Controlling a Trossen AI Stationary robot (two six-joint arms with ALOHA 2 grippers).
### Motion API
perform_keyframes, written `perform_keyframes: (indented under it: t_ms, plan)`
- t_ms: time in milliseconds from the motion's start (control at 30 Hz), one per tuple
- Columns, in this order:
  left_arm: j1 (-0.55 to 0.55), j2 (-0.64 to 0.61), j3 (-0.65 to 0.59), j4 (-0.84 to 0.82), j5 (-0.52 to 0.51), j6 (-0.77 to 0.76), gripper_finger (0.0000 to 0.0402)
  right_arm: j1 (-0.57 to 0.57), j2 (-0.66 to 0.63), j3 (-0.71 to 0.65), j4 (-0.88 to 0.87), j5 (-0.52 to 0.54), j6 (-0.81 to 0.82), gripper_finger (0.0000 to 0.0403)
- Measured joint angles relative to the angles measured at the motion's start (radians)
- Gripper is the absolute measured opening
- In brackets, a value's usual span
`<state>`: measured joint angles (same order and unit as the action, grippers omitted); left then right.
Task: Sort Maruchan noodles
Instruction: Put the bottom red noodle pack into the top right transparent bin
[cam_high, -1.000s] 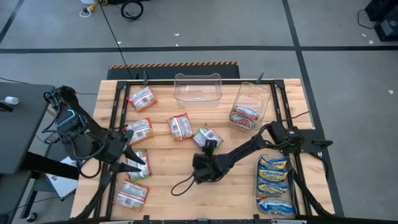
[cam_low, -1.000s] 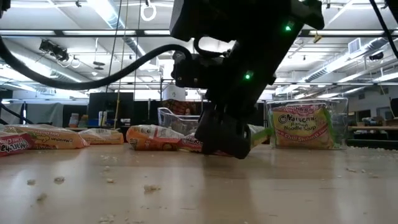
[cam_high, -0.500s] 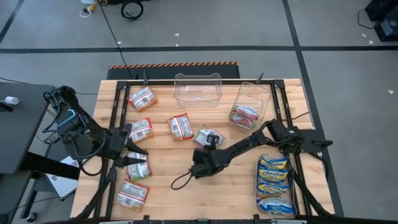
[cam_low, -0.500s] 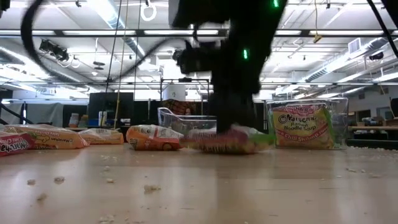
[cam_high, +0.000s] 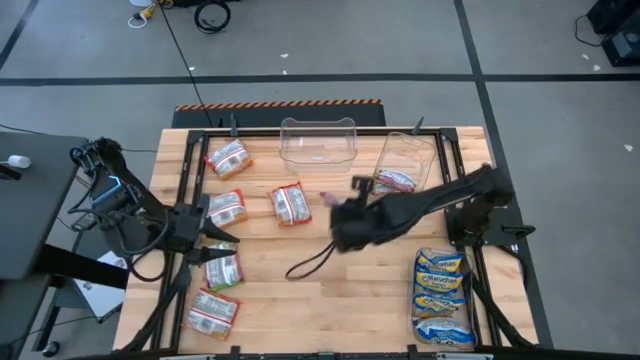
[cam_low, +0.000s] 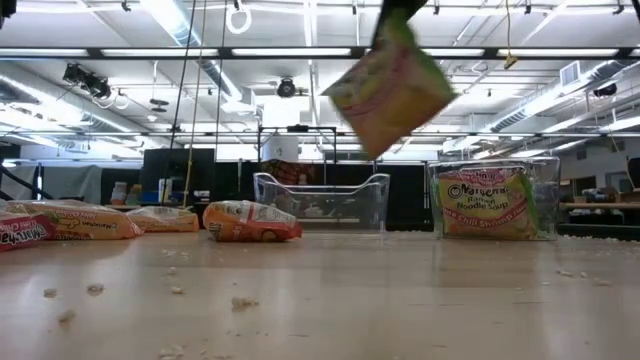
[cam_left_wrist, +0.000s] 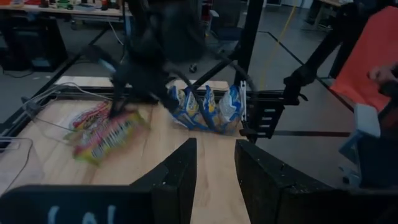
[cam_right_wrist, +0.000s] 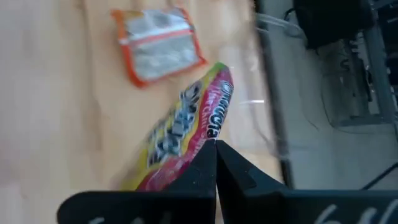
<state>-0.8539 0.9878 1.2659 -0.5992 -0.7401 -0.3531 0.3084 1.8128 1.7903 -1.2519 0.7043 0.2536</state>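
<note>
My right gripper (cam_right_wrist: 216, 149) is shut on a green-and-pink Maruchan noodle packet (cam_low: 390, 90), held high above the middle of the table (cam_high: 300, 290). The packet also shows in the left wrist view (cam_left_wrist: 106, 134). Several red-and-white packets lie flat on the table's left half, among them one (cam_high: 228, 158) at the far left and one (cam_high: 290, 203) near the middle. My left gripper (cam_left_wrist: 214, 168) is open and touches nothing. It hovers over the left side near a packet (cam_high: 222, 270). My right gripper pinches the packet's pink end edge (cam_right_wrist: 208, 134) between its two shut fingers. It comes from above, slanting down. The packet hangs tilted below the fingers, one corner (cam_low: 395, 30) uppermost, lifted well clear of the table.
An empty clear bin (cam_high: 318, 140) stands at the far middle. A second clear bin (cam_high: 405, 160) at the far right holds green-and-pink packets (cam_high: 395, 182). A row of blue-and-yellow packets (cam_high: 442, 295) stands at the near right. A cable loop (cam_high: 305, 265) trails below my right arm.
My right gripper has shut on the green-and-pink packet where it lay on the table. It has then risen fast, moving toward the far right. The packet has gone from lying flat to hanging tilted, clear of the wood.
</note>
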Motion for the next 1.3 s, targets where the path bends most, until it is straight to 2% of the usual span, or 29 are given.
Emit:
perform_keyframes:
  t_ms: [167,333,433,567,667,800,1033,1300]
  plan:
    - [0.000,0.002,0.000,0.031,-0.064,0.000,0.0114,-0.064,-0.166,-0.069,-0.097,0.034,-0.046,0.0002]
    - [0.012,0.015,0.000,0.111,-0.181,0.060,0.0114,-0.196,-0.363,-0.256,-0.092,0.022,-0.190,0.0002]
    - [0.064,0.036,0.000,0.162,-0.207,0.095,0.0114,-0.302,-0.491,-0.423,-0.004,-0.024,-0.321,0.0002]
    - [0.160,0.068,0.000,0.236,-0.211,0.104,0.0114,-0.452,-0.643,-0.660,0.214,-0.088,-0.531,0.0002]
    - [0.252,0.106,0.000,0.263,-0.177,0.104,0.0114,-0.554,-0.720,-0.816,0.424,-0.134,-0.691,0.0002]
    - [0.373,0.150,0.000,0.343,-0.116,0.103,0.0114,-0.667,-0.772,-0.979,0.648,-0.267,-0.807,0.0002]
    - [0.498,0.237,0.000,0.496,0.040,0.102,0.0114,-0.777,-0.829,-1.143,0.721,-0.399,-0.880,0.0002]
    - [0.560,0.257,0.000,0.497,0.046,0.089,0.0114,-0.839,-0.877,-1.210,0.776,-0.523,-0.968,0.0005]
